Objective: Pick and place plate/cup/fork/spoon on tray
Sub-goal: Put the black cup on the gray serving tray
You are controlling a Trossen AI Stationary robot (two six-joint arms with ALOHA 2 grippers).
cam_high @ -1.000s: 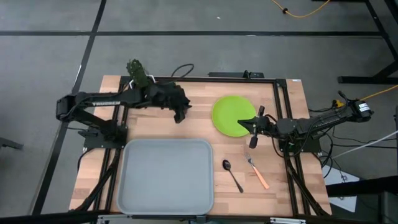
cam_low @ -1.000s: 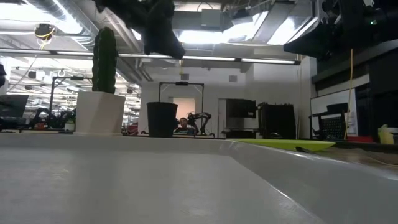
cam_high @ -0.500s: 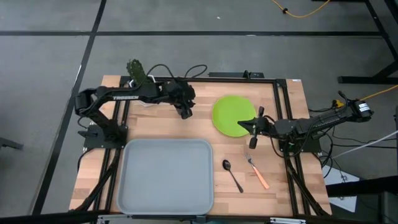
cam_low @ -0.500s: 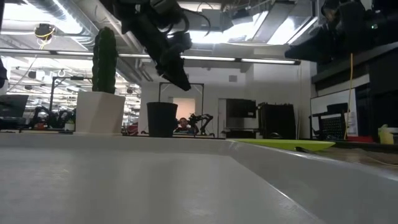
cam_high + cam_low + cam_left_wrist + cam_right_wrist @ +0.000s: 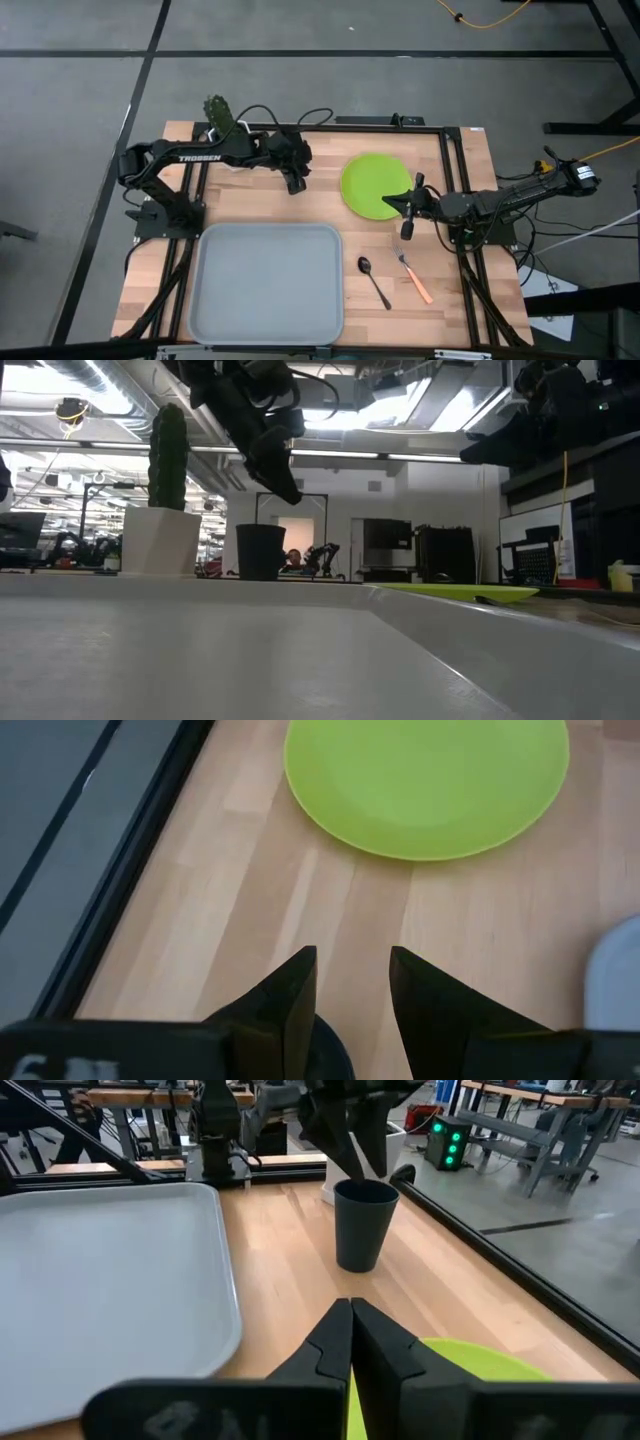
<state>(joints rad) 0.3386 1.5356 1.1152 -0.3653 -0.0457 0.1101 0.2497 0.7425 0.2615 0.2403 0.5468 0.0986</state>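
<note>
Cup (image 5: 364, 1225) directly below open left claw (image 5: 362, 1142), apart

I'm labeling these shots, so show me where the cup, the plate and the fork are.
cup (image 5: 361, 1226): right wrist view, on its dark side wall.
plate (image 5: 372, 185): high view, on the middle of its green face.
fork (image 5: 417, 283): high view, on the orange handle.
</note>
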